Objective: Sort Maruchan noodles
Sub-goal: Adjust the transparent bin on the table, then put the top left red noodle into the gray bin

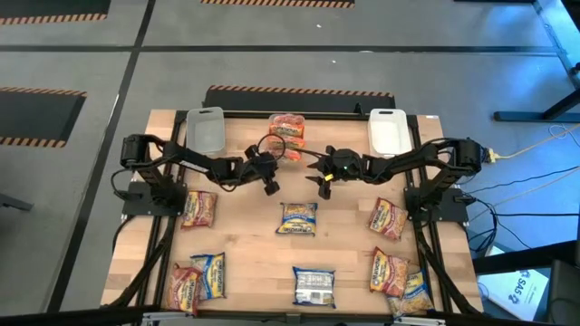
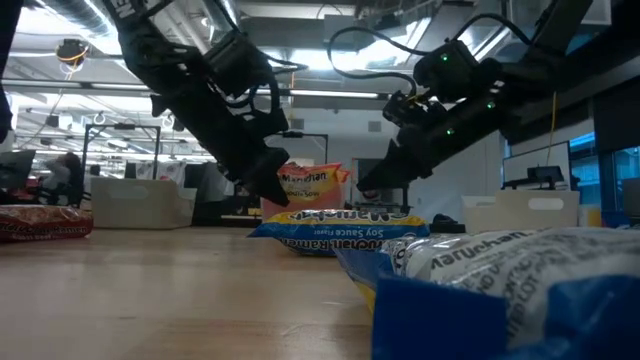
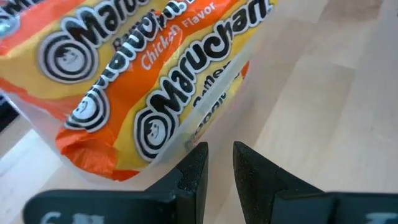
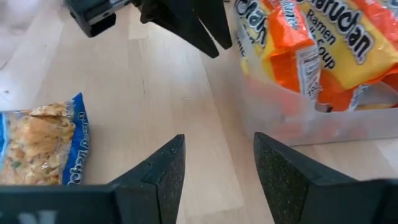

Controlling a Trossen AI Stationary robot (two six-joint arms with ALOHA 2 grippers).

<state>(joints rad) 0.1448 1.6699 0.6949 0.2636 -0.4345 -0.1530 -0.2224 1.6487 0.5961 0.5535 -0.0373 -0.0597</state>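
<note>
Both arms are reaching in over the far middle of the bench [image 1: 245, 235], where a clear bin [image 4: 311, 121] is holding several orange noodle packets [image 1: 287, 127]. The left gripper [image 1: 269, 186] is hanging just beside that bin with its jaws nearly closed and nothing between them; the right gripper [image 1: 323, 188] is hovering close by, its jaws standing open and empty. The rest of the packets are lying flat and scattered: a blue packet [image 1: 297, 217] near the centre, red packets [image 1: 198, 209] towards the left edge, more red and blue ones along the near edge. Two white bins [image 1: 205, 129] are sitting at the far corners. These packets are looking light, crinkly and slippery, with a brittle block inside, so pinching gently across a short edge or the sealed end seems wisest. Whether the left fingertips [image 3: 198, 163] are touching the bin is hard to tell.
</note>
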